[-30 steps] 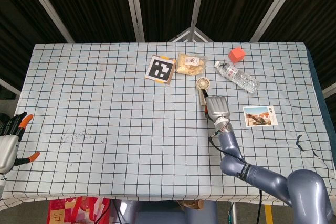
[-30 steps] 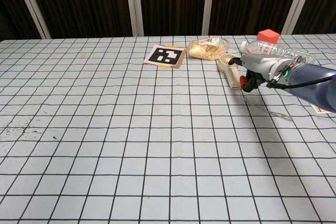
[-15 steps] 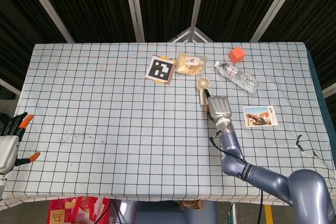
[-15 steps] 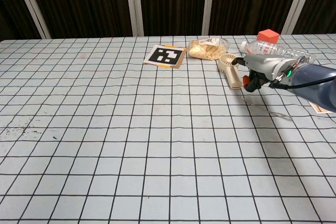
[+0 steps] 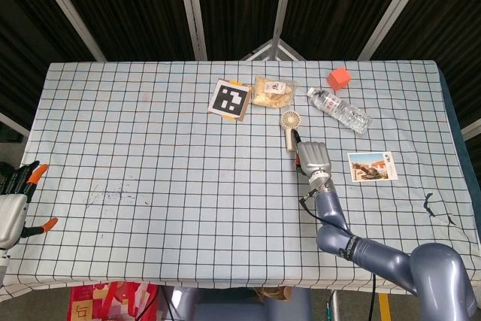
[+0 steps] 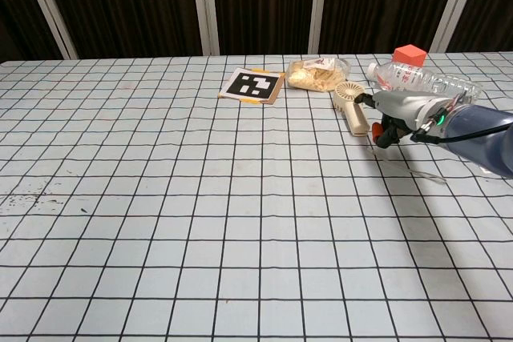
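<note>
sliding back toward the lower right of the frame over the last second, right hand [image 5: 313, 158] now sitting just beside the handle end of the small fan [image 5: 290, 128] rather than over it, so easing off the fan instead of taking it. holding nothing, fingers bent downward; how far apart, cannot tell. resting at the far lower left edge, left hand [image 5: 13, 201], fingers spread, unmoved. lying further up the checked surface [image 5: 150, 148]: fan flat, then snack bag [image 5: 271, 92], water bottle [image 5: 340, 110] and red cube [image 5: 338, 78].
</note>
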Motion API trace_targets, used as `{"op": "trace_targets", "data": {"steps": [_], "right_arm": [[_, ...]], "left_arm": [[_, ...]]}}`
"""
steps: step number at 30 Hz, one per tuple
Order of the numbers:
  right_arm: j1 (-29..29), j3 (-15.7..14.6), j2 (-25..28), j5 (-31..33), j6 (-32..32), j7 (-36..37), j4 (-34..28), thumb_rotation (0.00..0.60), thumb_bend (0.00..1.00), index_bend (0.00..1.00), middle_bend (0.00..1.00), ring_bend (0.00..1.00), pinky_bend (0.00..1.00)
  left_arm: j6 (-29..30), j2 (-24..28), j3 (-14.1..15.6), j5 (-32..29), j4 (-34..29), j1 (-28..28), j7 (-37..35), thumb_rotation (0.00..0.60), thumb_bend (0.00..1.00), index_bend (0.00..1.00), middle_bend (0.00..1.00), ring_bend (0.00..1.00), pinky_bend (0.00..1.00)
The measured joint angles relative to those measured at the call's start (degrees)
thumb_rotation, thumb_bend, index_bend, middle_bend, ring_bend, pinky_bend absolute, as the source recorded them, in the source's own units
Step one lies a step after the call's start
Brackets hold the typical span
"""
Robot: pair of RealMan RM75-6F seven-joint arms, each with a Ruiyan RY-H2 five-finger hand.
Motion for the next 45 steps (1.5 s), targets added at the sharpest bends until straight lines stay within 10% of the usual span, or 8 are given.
{"op": "trace_targets", "data": {"steps": [20, 33, 40, 45], "right_arm": [[-0.4, -2.1, -1.3, 0.1, 0.2, -1.1, 1.2, 0.6, 0.82, 0.0, 0.87, 0.93, 0.9], [-3.9, -0.8, 4.7, -21.8, 14.0, 13.2, -8.3, 0.6, 0.73, 0.0, 0.45, 0.47, 0.44], [-13.4, -7.9, 17.7, -30.9, 21.9, 16.2, -24.2, 0.6, 0.56, 0.0, 0.05, 0.02, 0.02], [-23.9, -18.0, 28.6, -38.1, 29.6, 18.0, -31.4, 0.6, 0.48, 0.0, 0.0, 0.0, 0.0]], "left_arm": [[0.1, 0.0, -0.1, 0.0, 0.1, 0.0, -0.3, 0.6, 0.09, 0.0, 0.0, 0.0, 0.0], [0.6, 0.2, 0.1, 0.6, 0.0, 0.1, -0.7, 0.6, 0.09, 0.0, 0.0, 0.0, 0.0], [1.0, 0.3, 0.5, 1.8, -0.1, 0.3, -0.8, 0.6, 0.09, 0.0, 0.0, 0.0, 0.0], [1.7, 0.0, 0.7, 2.6, 0.5, 0.4, -0.1, 0.6, 0.09, 0.0, 0.0, 0.0, 0.0]]}}
